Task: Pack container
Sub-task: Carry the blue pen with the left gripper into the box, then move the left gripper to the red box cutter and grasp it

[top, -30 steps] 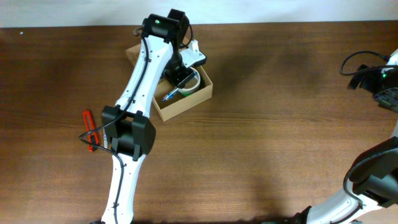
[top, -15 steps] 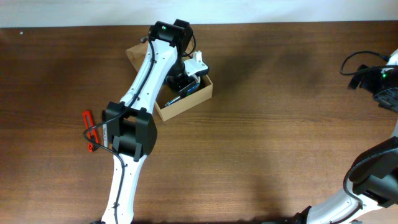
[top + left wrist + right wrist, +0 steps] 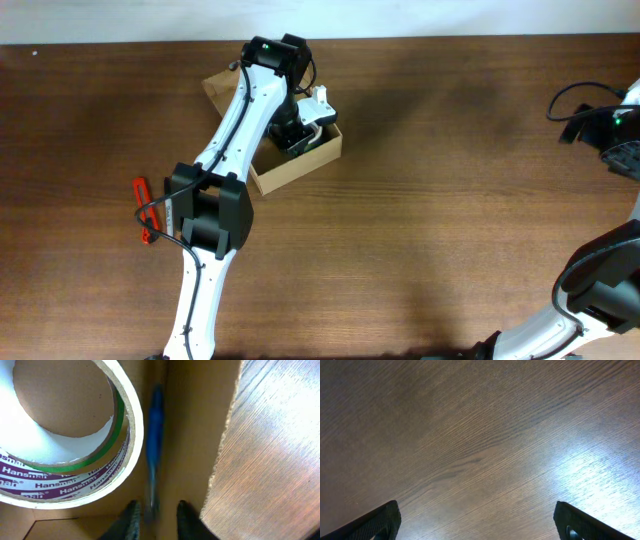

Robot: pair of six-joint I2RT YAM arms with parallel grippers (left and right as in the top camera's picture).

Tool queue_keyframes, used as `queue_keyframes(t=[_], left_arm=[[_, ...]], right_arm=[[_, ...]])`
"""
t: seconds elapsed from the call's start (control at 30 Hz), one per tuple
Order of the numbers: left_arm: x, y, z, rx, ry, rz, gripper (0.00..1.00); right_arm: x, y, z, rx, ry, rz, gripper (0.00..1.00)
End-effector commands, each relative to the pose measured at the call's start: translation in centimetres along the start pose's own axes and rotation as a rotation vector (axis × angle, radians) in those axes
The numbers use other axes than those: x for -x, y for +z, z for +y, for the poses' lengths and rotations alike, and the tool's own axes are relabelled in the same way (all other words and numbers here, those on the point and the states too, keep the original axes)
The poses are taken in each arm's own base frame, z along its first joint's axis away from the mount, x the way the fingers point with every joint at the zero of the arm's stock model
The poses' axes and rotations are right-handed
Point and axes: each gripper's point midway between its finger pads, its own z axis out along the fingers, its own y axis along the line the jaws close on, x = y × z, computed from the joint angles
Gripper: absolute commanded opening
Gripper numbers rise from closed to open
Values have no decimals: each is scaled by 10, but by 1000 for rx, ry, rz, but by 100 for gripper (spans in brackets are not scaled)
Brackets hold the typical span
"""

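The container [image 3: 290,176], a tan cardboard box with its flap [image 3: 220,86] open, lies at the back left of the table. My left gripper [image 3: 293,134] reaches down into it. In the left wrist view the box floor [image 3: 190,420] holds a roll of tape [image 3: 102,477] with purple lettering. A blurred blue pen [image 3: 154,425] lies along the box between my left gripper's [image 3: 156,511] slightly parted fingers, with a gap on its right side. My right gripper [image 3: 618,132] is wide open and empty over bare wood [image 3: 477,522] at the far right.
A red tool [image 3: 146,210] lies on the table at the left, beside the left arm's elbow. The table's back edge runs just behind the box. The box wall edge [image 3: 225,445] stands right of the left fingers.
My left gripper has moved a little further into the box. The blue pen, seen sticking out toward the box's front before, is now hidden under the gripper in the overhead view. The right arm is still.
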Motion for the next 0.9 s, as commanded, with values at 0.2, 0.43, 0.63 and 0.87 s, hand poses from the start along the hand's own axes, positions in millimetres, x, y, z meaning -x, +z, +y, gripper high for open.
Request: queue_keyframes(t=[0.2,0.43,0.63,0.87], left_arm=[[-17,-19,13,105,-108,47,30],[-80,-186,44,433,-400,-256,37],[-233,-295,44,635,-864,-520,48],[-308,-166,57,404,-1276,-307,48]], right_arm=[[-1,-4,-1,8,11,-9,99],[-1,-4,-1,8,11,-9,99],[-1,-4,-1,8,11,-9,99],[-1,-4,-1,8,11,-9,99]])
